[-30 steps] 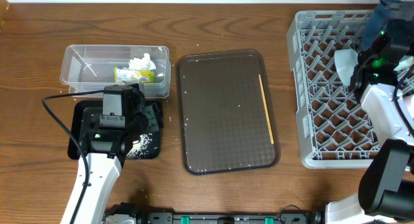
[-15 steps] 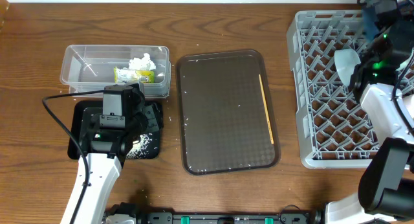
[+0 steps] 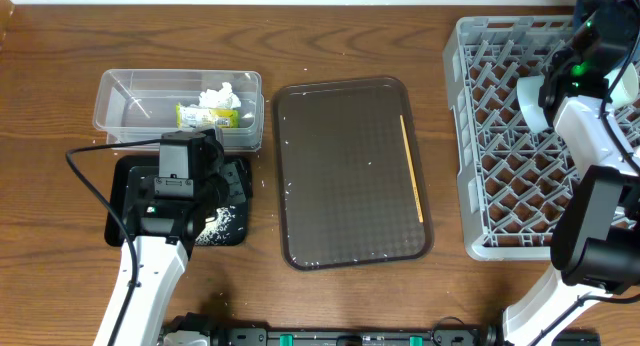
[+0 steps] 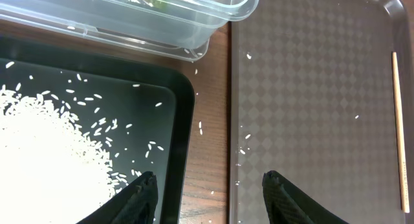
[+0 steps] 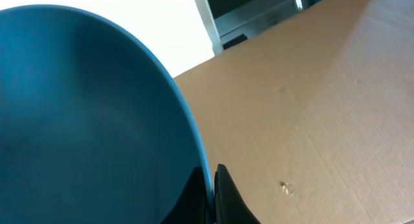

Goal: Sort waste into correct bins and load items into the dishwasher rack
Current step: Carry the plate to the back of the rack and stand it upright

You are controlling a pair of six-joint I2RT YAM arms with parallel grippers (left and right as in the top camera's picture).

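The right pincer (image 5: pixel 209 187) gripped the plate (image 5: pixel 84 114) by its rim at the rack's (image 3: pixel 490 106) far corner; it wanted lowering upright, edge first. The left pincer (image 4: pixel 206 195) hung half open, empty, over the black tray (image 4: pixel 186 140)

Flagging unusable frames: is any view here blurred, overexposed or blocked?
Overhead: evenly lit and sharp. Left wrist: crisp, rice grains individually distinct, mild sheen on the clear tub. Right wrist: the dark blue plate fills the left half, soft and very close; the frame's top is blown out white.
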